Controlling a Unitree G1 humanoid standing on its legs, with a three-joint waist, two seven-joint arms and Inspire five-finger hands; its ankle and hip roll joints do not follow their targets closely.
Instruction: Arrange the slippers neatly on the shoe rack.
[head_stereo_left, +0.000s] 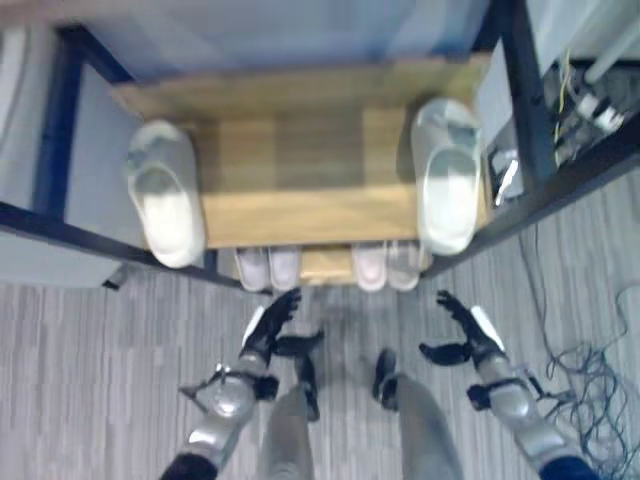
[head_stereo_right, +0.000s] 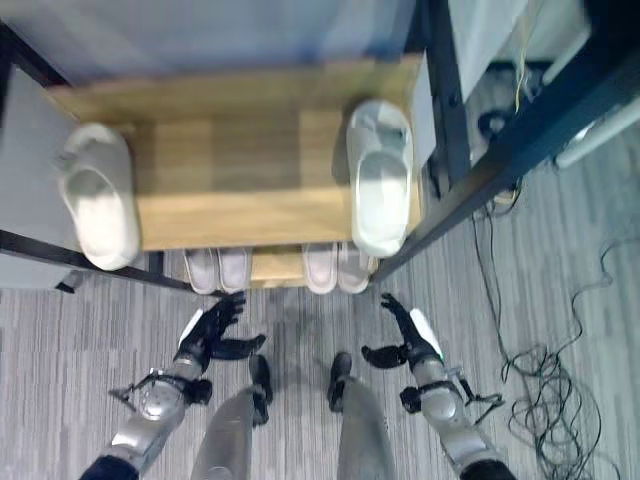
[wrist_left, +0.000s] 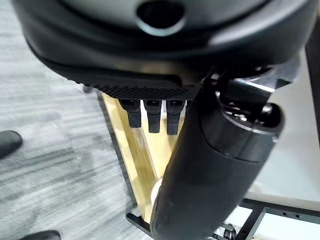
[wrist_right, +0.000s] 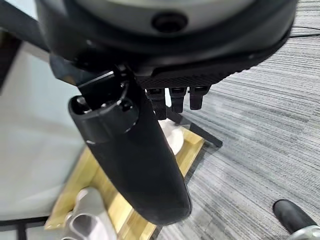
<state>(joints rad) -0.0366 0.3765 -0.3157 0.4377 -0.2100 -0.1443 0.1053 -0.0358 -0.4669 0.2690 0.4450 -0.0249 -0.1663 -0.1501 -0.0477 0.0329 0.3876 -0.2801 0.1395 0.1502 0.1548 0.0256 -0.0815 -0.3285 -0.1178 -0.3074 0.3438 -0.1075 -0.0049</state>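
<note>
The wooden shoe rack (head_stereo_left: 300, 150) stands in front of me. One white slipper (head_stereo_left: 165, 195) lies at the left end of its top shelf, hanging over the side. Another white slipper (head_stereo_left: 448, 175) lies at the right end, toe past the front edge. Two pale pink pairs (head_stereo_left: 268, 267) (head_stereo_left: 387, 265) poke out from the lower shelf. My left hand (head_stereo_left: 272, 325) and right hand (head_stereo_left: 460, 335) hover low before the rack, both open and holding nothing. The right wrist view shows my right hand (wrist_right: 135, 160) over the rack's corner, with a white slipper (wrist_right: 82, 210) there.
Black metal frame bars (head_stereo_left: 55, 130) (head_stereo_left: 525, 90) flank the rack on both sides. Loose cables (head_stereo_left: 580, 370) lie on the grey carpet at the right. Open carpet (head_stereo_left: 100, 340) lies between the rack and my hands.
</note>
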